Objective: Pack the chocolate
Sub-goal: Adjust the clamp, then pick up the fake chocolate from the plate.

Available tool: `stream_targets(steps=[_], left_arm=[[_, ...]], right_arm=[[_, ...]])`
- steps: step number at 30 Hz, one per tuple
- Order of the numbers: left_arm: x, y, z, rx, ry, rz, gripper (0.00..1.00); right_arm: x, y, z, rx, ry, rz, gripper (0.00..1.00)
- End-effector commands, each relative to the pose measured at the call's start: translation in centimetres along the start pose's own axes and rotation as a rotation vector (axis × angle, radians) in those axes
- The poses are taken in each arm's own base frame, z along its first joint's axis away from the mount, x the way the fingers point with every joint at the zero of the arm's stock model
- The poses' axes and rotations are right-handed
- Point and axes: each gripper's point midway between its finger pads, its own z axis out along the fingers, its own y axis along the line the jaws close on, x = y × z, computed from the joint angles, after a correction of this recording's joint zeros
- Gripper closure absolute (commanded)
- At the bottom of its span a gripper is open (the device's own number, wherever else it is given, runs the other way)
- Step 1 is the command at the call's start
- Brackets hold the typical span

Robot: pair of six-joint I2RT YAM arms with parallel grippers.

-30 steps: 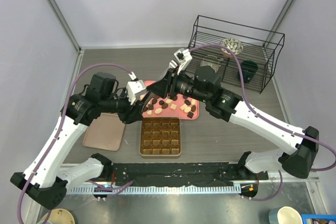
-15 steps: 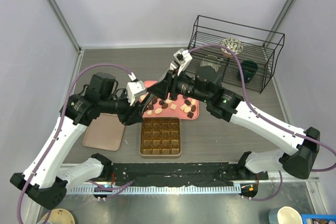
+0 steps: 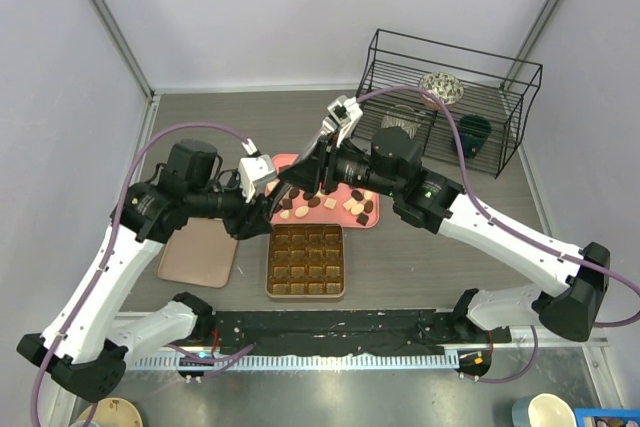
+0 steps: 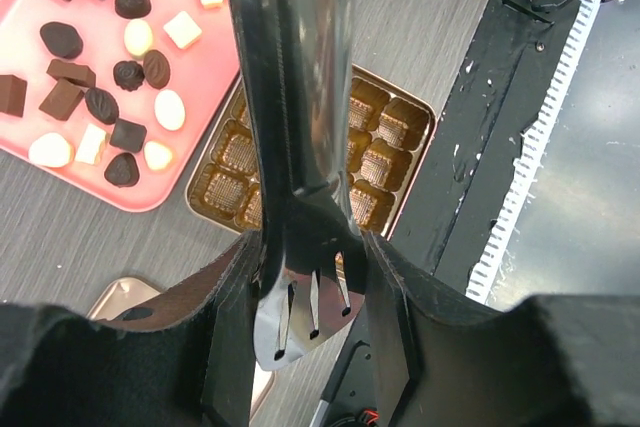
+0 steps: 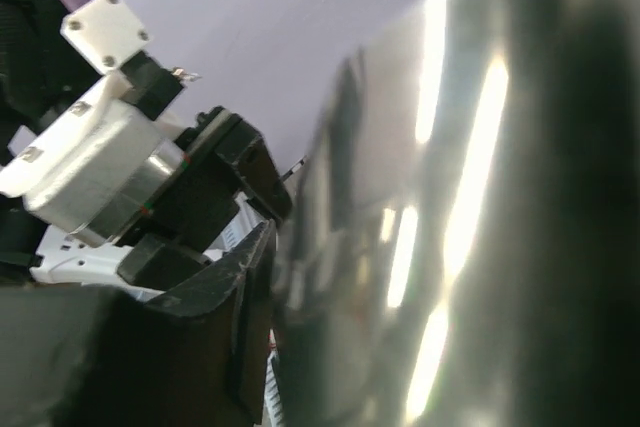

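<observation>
Several chocolates (image 3: 345,204), dark, mid-brown and cream-white, lie on the pink tray (image 3: 370,222); the left wrist view shows them too (image 4: 128,75). In front of the tray lies the gold-brown gridded box (image 3: 305,260), its cells (image 4: 385,137) bare. My left gripper (image 3: 272,193) is shut on a shiny metal serving utensil (image 4: 300,147), whose slotted end sits between the jaws (image 4: 305,287). My right gripper (image 3: 306,175) meets the utensil's far end over the tray's left part. In the right wrist view the blurred metal (image 5: 450,227) lies against one finger (image 5: 215,317) and hides the other.
A flat pinkish-brown lid (image 3: 198,250) lies left of the box. A black wire rack (image 3: 450,97) holding small items stands at the back right. A black strip (image 3: 330,332) runs along the near edge between the arm bases.
Both grippers stay together over the tray's left end. The right wrist has shifted slightly left, and the left arm has barely moved.
</observation>
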Motion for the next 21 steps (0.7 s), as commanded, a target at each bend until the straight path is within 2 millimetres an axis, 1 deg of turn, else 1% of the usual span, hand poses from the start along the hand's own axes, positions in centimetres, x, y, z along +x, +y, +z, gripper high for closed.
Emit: stream_targets(steps=[1, 3, 4, 6, 7, 8, 10, 11, 13, 14, 15, 17, 18, 20, 21], left_arm=[[-1.2, -0.9, -0.7, 0.022, -0.06, 0.055, 0.73], [-1.1, -1.0, -0.7, 0.027, -0.06, 0.053, 0.73], [-1.1, -1.1, -0.7, 0.033, -0.059, 0.049, 0.73], [-1.1, -1.1, -0.7, 0.033, -0.06, 0.05, 0.72], [-1.1, -1.2, -0.8, 0.03, -0.063, 0.053, 0.69], [-1.2, -1.1, -0.9, 0.021, -0.067, 0.051, 0.54], [-1.6, -0.9, -1.4, -0.006, -0.082, 0.058, 0.38], [-1.9, -0.1, -1.8, -0.062, -0.085, 0.06, 0.01], [-2.9, 1.9, -2.7, -0.195, -0.114, 0.031, 0.0], [-3.6, 2.5, -3.4, -0.244, -0.133, 0.024, 0.0], [-3.6, 3.1, -3.9, -0.282, -0.128, 0.024, 0.0], [-4.0, 3.4, -4.5, -0.313, -0.143, 0.012, 0.0], [-4.0, 3.8, -4.7, -0.344, -0.15, -0.026, 0.0], [-4.1, 4.5, -4.7, -0.371, -0.162, -0.055, 0.0], [-4.0, 5.0, -4.6, -0.383, -0.157, -0.071, 0.0]], right_arm=[[-0.6, 0.8, -0.7, -0.024, -0.013, -0.026, 0.71], [-0.6, 0.8, -0.8, -0.023, -0.015, -0.026, 0.78], [-0.7, 0.9, -0.8, -0.024, -0.018, -0.025, 0.83], [-0.8, 0.8, -1.0, -0.02, -0.022, -0.03, 0.87], [-0.7, 0.6, -0.9, -0.013, -0.021, -0.034, 0.88], [-0.8, 0.5, -1.0, -0.009, -0.027, -0.048, 0.89], [-0.8, 0.1, -1.0, 0.017, -0.026, -0.061, 0.89], [-0.7, -0.5, -1.1, 0.048, -0.019, -0.069, 0.91], [-0.4, -1.5, -1.2, 0.088, -0.01, -0.102, 0.93], [-0.4, -2.4, -1.3, 0.133, -0.009, -0.112, 0.93], [-0.1, -3.0, -1.3, 0.153, 0.001, -0.139, 0.95], [0.3, -4.0, -1.2, 0.197, 0.018, -0.161, 0.97], [0.4, -5.1, -1.0, 0.243, 0.019, -0.172, 0.99], [0.6, -6.0, -0.9, 0.276, 0.028, -0.202, 0.99], [0.2, -7.3, -1.0, 0.346, 0.007, -0.214, 0.99]])
